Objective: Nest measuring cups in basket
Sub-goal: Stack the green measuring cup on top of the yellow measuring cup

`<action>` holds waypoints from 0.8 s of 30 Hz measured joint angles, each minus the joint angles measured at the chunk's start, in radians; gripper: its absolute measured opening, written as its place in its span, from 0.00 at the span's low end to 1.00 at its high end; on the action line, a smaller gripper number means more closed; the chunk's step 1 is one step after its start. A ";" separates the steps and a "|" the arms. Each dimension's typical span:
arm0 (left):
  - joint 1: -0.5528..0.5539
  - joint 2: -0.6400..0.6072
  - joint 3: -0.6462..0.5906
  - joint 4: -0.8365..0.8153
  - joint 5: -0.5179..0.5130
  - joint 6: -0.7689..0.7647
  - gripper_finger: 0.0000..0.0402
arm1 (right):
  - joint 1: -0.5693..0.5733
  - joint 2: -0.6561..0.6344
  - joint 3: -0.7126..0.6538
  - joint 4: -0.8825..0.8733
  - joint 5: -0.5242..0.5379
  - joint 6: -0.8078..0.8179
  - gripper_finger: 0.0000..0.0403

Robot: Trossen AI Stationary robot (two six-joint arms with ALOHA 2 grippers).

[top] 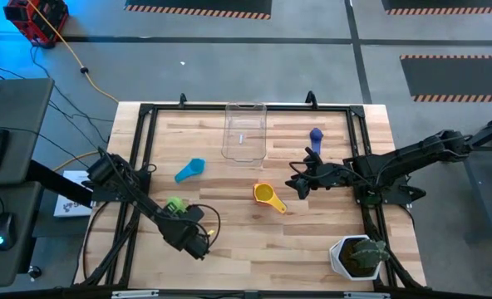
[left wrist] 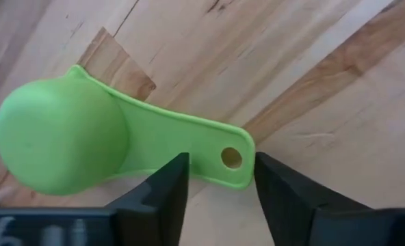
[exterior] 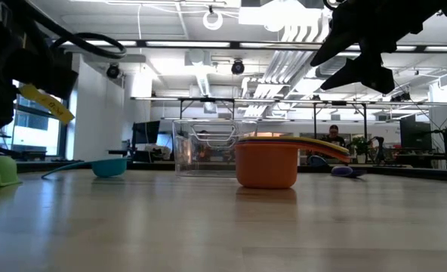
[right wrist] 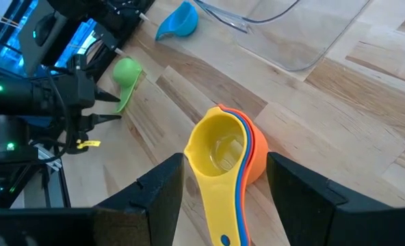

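Note:
A green cup (left wrist: 59,147) lies mouth down on the table near the left front, and also shows in the high view (top: 174,203). My left gripper (left wrist: 219,188) is open, with a finger on either side of the free end of the cup's handle (left wrist: 226,160). A nested stack with a yellow cup on top of an orange one (right wrist: 223,147) stands upright mid-table (top: 268,196). My right gripper (right wrist: 223,198) hangs open above the stack, well clear of the table (exterior: 356,53). The clear basket (top: 244,131) stands at the far middle. A light blue cup (top: 189,170) and a purple-blue cup (top: 316,135) lie loose.
A white pot with a green plant (top: 358,256) stands at the near right corner. A black frame (top: 146,112) runs around the tabletop. Bare wood lies between the green cup and the stack. The room with desks and a person (exterior: 333,136) shows beyond the far edge.

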 joint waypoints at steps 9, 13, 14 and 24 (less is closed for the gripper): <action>0.005 -0.034 -0.022 -0.050 -0.024 -0.002 0.06 | 0.000 0.000 0.000 0.007 0.006 0.000 0.50; 0.003 -0.118 -0.019 -0.077 -0.021 -0.001 0.03 | 0.000 0.000 0.000 0.007 0.010 0.000 0.50; 0.003 -0.149 -0.019 -0.085 -0.018 -0.001 0.03 | 0.000 0.000 0.000 0.007 0.011 0.000 0.50; -0.016 -0.545 0.148 -0.053 -0.083 0.158 0.01 | 0.000 0.000 0.000 0.008 0.028 0.000 0.50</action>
